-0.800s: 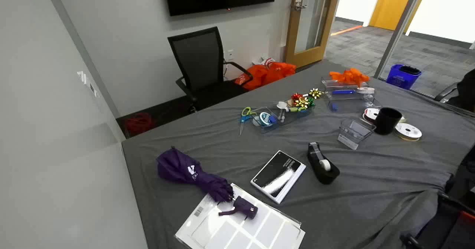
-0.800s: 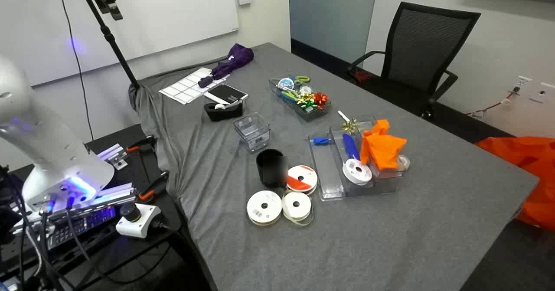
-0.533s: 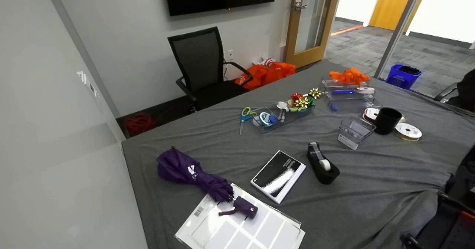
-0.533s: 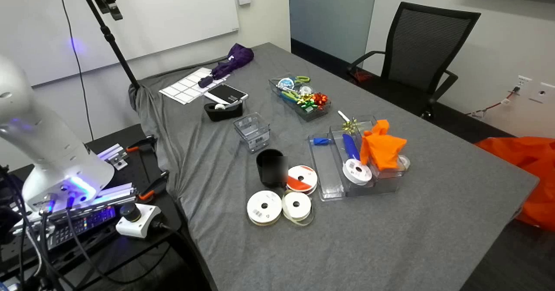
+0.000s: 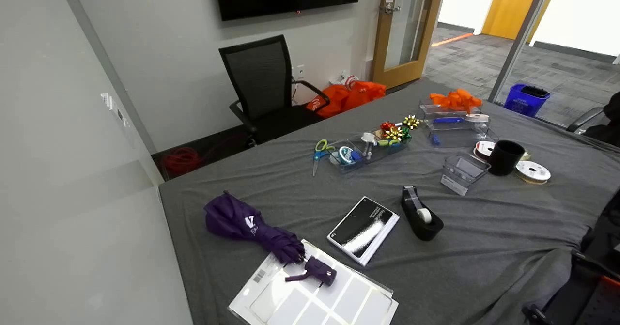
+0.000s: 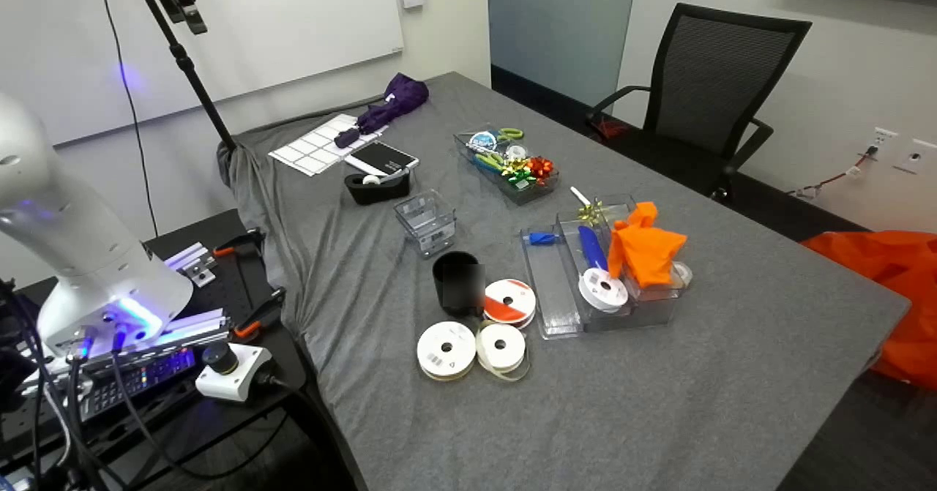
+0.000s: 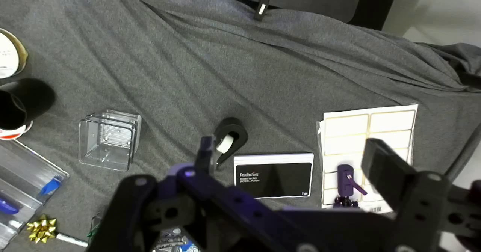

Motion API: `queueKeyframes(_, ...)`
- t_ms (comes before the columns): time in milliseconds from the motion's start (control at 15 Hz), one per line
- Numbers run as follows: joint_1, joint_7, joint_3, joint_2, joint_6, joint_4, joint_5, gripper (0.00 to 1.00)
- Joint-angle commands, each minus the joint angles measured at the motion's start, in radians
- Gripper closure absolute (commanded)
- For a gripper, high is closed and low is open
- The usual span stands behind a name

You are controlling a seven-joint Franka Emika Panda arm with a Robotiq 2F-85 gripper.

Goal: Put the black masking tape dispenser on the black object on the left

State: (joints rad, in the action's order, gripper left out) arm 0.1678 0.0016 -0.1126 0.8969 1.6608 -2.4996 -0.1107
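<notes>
The black tape dispenser (image 5: 414, 217) stands on the grey cloth with a white tape roll in it. It also shows in an exterior view (image 6: 377, 192) and in the wrist view (image 7: 239, 139). The black object (image 5: 361, 224) is a flat slab with a glossy black face and white edge. It lies beside the dispenser, also in an exterior view (image 6: 382, 159) and in the wrist view (image 7: 274, 180). My gripper (image 7: 291, 146) is open and empty above the table; one finger overlaps the dispenser's edge in the wrist view. Only one exterior view shows the gripper.
White label sheets (image 5: 290, 305) with a purple umbrella (image 5: 242, 223) lie by the slab. A clear bin (image 6: 427, 222), a black mug (image 6: 455, 286) and ribbon spools (image 6: 446, 348) stand on the dispenser's other side. Clear trays (image 6: 560, 308) with small items lie farther off.
</notes>
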Motion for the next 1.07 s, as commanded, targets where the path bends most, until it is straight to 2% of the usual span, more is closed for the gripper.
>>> queueKeyframes(0, -0.008, -0.005, -0.005, -0.001, -0.003, 0.003, -0.004, 0.00)
queueKeyframes(200, -0.012, 0.009, -0.009, -0.009, 0.001, 0.008, -0.008, 0.00)
queueKeyframes(333, -0.019, 0.023, -0.008, -0.032, 0.044, 0.013, -0.021, 0.00)
queueKeyframes(667, -0.030, 0.071, -0.005, -0.106, 0.181, 0.020, -0.066, 0.00)
queueKeyframes(1000, -0.064, 0.161, -0.009, -0.237, 0.372, 0.030, -0.090, 0.00)
